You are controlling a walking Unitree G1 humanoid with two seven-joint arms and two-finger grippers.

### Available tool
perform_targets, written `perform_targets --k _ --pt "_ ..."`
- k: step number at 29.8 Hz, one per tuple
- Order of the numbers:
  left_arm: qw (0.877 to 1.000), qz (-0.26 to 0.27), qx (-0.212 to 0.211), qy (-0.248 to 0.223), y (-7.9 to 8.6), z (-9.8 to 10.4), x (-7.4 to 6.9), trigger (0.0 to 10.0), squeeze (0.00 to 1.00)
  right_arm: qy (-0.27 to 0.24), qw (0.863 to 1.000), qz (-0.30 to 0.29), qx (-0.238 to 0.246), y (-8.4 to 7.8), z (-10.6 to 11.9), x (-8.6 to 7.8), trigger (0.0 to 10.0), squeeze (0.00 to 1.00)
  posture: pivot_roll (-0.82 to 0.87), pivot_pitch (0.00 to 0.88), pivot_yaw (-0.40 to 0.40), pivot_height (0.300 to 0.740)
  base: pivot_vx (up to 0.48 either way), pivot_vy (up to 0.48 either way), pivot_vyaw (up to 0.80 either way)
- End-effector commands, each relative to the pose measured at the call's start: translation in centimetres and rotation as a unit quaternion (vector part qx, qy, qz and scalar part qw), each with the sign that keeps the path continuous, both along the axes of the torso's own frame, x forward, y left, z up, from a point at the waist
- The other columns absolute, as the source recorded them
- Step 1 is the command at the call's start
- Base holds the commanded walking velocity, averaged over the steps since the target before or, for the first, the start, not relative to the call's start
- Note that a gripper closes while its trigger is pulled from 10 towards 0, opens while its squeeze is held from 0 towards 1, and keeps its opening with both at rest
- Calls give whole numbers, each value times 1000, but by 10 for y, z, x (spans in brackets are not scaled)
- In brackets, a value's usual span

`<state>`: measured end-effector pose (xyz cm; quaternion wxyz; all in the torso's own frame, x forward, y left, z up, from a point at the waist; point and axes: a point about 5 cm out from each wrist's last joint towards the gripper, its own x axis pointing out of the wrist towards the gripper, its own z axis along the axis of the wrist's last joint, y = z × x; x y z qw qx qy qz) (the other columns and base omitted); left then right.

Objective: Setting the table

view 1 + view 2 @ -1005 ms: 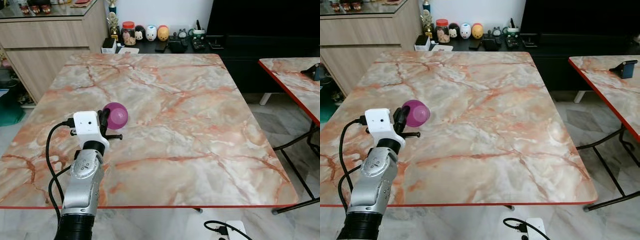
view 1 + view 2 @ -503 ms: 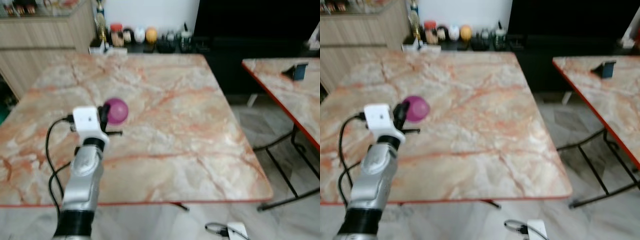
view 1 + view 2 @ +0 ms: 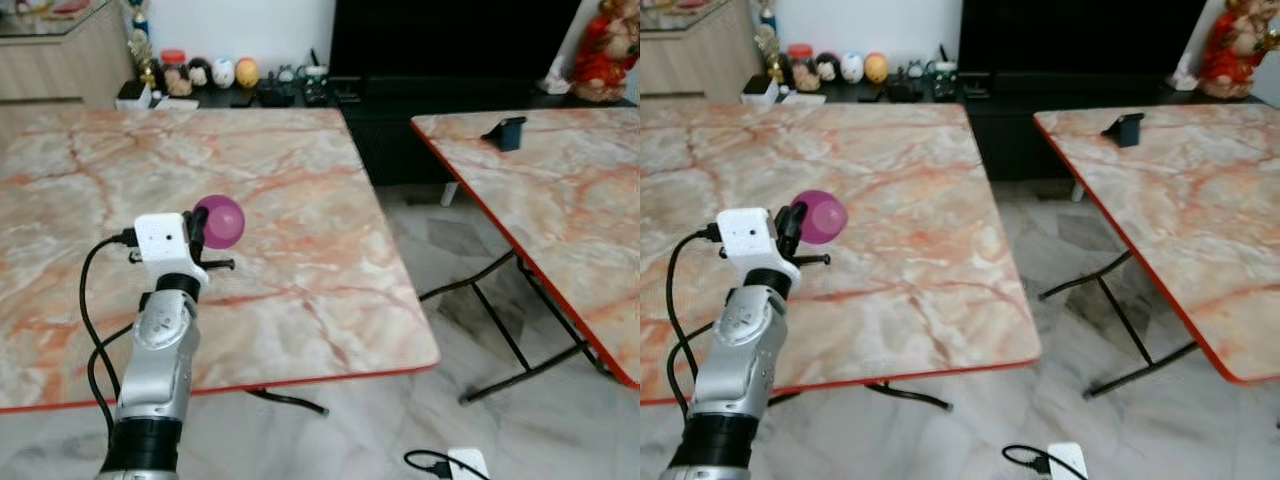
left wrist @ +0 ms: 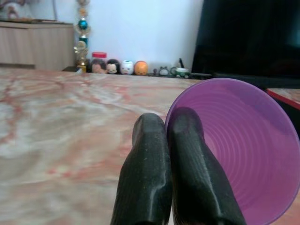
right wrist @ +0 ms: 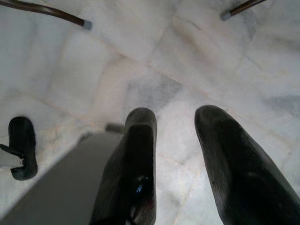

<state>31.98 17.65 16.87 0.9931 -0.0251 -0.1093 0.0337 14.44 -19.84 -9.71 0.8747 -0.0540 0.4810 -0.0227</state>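
One purple bowl (image 3: 219, 221) in left pincer (image 4: 166, 140); two tables (image 3: 300, 200).

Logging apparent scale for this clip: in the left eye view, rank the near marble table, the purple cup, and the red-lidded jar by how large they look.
1. Near marble table, by far.
2. Purple cup, pinched in the left gripper.
3. Red-lidded jar, smallest; it stands much farther from the camera, so true size against the cup is unsure.

Marble-top table (image 3: 280, 190), red-edged; second marble table (image 3: 560, 190) bears dark phone stand (image 3: 508, 132).

Our left arm (image 3: 160, 350) is silver, with a white camera block (image 3: 160, 242). Black cables (image 3: 95, 300) loop alongside. Our fingers (image 4: 187, 173) are matte black.
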Motion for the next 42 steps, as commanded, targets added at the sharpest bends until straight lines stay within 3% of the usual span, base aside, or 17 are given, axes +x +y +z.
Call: perform_targets --k 1,6,13,19,21,23,26,30,33,42 --pt "1000 -7 1 -10 -8 4 3 10000 0 0 1000 -4 -4 -6 1 0 10000 0 94 0 -36 715 0 -311 0" --pt "1000 -5 -4 -8 -8 4 3 10000 0 -9 1000 -10 -5 -6 2 1 10000 0 93 0 -37 715 0 -308 0" --pt "1000 4 -5 -3 -6 3 3 10000 0 -11 1000 28 -8 -5 3 5 10000 0 98 0 -41 715 0 -356 340" --pt "1000 -11 23 -10 -6 7 2 10000 0 -12 1000 9 -1 -5 3 4 10000 0 97 0 -40 715 0 -404 133" --pt "996 -32 78 -18 -5 9 -1 10000 0 -13 1000 9 -2 -6 3 4 10000 0 95 0 -39 715 0 -401 0" --pt "995 -39 87 -20 -2 11 -2 10000 0 -13 1000 9 -2 -6 3 4 10000 0 95 0 -40 715 0 -401 0" --pt "989 -46 135 -27 10 16 -5 10000 0 -13 1000 9 -2 -7 3 4 10000 0 102 0 -40 715 0 -401 0" --pt "987 -24 158 -24 29 19 -8 10000 0 -10 1000 14 -3 -7 3 4 10000 0 109 0 -43 715 0 -401 0" --pt "986 -16 167 -24 34 20 -9 10000 0 -10 1000 15 -3 -8 3 4 10000 0 109 0 -44 715 0 -399 0" --pt "982 -35 185 -25 28 18 -10 10000 0 -9 1000 11 -2 -8 3 3 10000 0 109 0 -50 715 0 -400 0"
